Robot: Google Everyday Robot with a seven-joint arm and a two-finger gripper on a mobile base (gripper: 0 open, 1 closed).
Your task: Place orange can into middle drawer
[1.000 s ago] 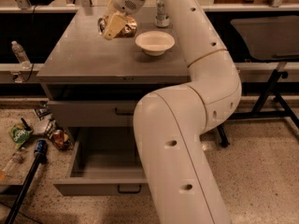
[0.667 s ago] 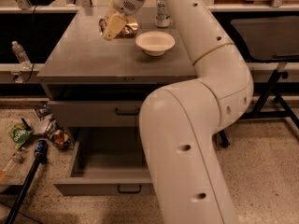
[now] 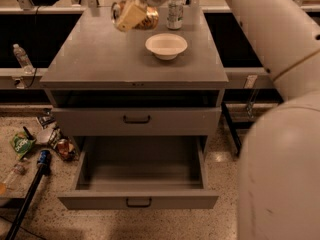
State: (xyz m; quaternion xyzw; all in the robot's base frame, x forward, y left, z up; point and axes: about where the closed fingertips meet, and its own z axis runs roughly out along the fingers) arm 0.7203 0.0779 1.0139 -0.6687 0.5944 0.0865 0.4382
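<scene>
The orange can (image 3: 149,18), coppery and shiny, is held in my gripper (image 3: 133,16) at the back left of the grey cabinet's top (image 3: 100,59), well above the surface. The beige fingers (image 3: 129,15) are closed on the can and hide part of it. The middle drawer (image 3: 137,200), the lowest one, is pulled out towards the front and its inside shows nothing in it. It has a small dark bar handle (image 3: 138,202). The can is far above and behind the drawer.
A white bowl (image 3: 166,46) and a silver-and-green can (image 3: 175,12) stand on the cabinet top right of the gripper. The drawer above (image 3: 136,119) is shut. My white arm (image 3: 280,134) fills the right side. Litter (image 3: 21,144), a bottle (image 3: 22,58) and a pole (image 3: 30,194) are at the left.
The gripper with the orange can has risen a little further above the cabinet top. My arm has swung to the right, uncovering both drawer fronts.
</scene>
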